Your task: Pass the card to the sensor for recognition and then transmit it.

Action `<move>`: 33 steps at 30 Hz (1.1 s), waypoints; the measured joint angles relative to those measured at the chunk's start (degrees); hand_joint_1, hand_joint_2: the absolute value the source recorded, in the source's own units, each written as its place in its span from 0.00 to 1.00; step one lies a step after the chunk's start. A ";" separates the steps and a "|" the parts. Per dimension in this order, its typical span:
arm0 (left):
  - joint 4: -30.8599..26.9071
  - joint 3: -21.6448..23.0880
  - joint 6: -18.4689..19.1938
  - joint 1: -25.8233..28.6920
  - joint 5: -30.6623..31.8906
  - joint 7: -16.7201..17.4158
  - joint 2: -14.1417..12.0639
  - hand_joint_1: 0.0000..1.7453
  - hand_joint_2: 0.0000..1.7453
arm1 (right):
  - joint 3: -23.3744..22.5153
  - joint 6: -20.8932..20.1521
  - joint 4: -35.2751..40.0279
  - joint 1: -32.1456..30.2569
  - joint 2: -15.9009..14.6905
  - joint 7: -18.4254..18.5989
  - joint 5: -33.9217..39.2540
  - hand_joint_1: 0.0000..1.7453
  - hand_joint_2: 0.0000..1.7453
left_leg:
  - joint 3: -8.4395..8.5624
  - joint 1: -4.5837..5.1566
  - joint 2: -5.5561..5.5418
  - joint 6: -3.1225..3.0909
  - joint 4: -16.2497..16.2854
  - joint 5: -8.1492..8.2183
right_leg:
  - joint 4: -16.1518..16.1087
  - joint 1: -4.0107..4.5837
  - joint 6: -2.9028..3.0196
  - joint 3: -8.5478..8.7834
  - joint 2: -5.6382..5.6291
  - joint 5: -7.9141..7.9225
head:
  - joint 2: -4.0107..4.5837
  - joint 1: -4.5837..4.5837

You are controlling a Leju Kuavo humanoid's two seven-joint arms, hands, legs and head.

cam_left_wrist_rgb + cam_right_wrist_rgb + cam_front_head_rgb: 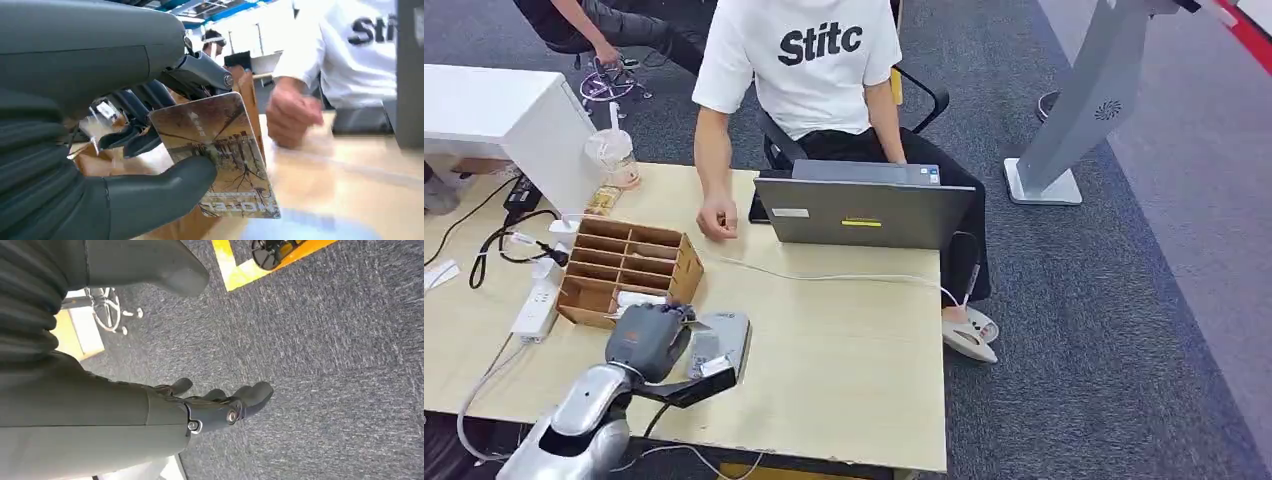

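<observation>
The left hand (649, 338) is pinching the card (215, 150) between thumb and fingers, holding it just over the grey sensor (724, 340) on the bench (844, 370). The right hand (220, 405) is hanging over the carpet, fingers apart, gripping nothing.

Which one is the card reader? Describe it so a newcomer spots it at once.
Start at the wooden table and find the compartmented wooden box by its left edge. The card reader lies flat just in front of it, under the left hand: a grey slab, unlike the brown box.
</observation>
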State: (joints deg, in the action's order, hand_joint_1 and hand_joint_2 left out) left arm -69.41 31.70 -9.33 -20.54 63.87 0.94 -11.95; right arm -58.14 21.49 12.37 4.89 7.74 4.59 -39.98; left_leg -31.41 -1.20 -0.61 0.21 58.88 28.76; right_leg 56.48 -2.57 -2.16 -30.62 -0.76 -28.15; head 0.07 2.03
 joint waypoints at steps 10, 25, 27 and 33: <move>-8.62 -5.58 -0.39 -7.23 -4.13 -1.14 2.25 1.00 1.00 | 0.63 0.00 0.00 0.01 0.00 0.35 -2.86 0.00 1.00 | -0.03 0.01 -0.02 -0.01 0.00 -0.01 | 0.00 -0.01 0.02 -0.01 0.00 0.04 | 0.00 0.00; -11.61 -8.62 -2.51 -9.58 -1.24 0.88 1.77 1.00 1.00 | 1.62 0.02 0.00 0.01 0.00 0.70 -4.00 0.00 1.00 | -0.06 0.00 -0.03 -0.01 0.00 -0.02 | 0.01 0.00 0.02 -0.01 0.01 0.05 | 0.00 0.00; -11.48 -8.99 -3.37 -10.17 2.19 2.49 1.07 1.00 1.00 | 1.70 -0.04 0.00 0.01 0.00 0.70 -4.35 0.00 1.00 | -0.05 0.00 0.00 -0.01 0.00 -0.02 | 0.01 0.00 0.02 -0.02 -0.02 0.05 | 0.00 0.00; -9.34 -11.66 -5.23 -10.83 3.36 1.77 0.20 0.00 1.00 | 1.88 -0.07 0.00 0.03 0.00 0.72 -5.11 0.00 1.00 | -0.06 -0.01 -0.01 -0.01 -0.01 -0.02 | 0.02 0.00 0.02 -0.05 -0.01 0.04 | 0.00 0.00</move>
State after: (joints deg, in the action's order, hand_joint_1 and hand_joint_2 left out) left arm -78.75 20.04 -14.56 -31.37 67.23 2.71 -11.76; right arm -56.26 21.42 12.37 4.92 7.74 5.31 -45.09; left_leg -31.47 -1.20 -0.62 0.20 58.87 28.74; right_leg 56.50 -2.57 -2.14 -30.66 -0.77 -28.11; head 0.07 2.03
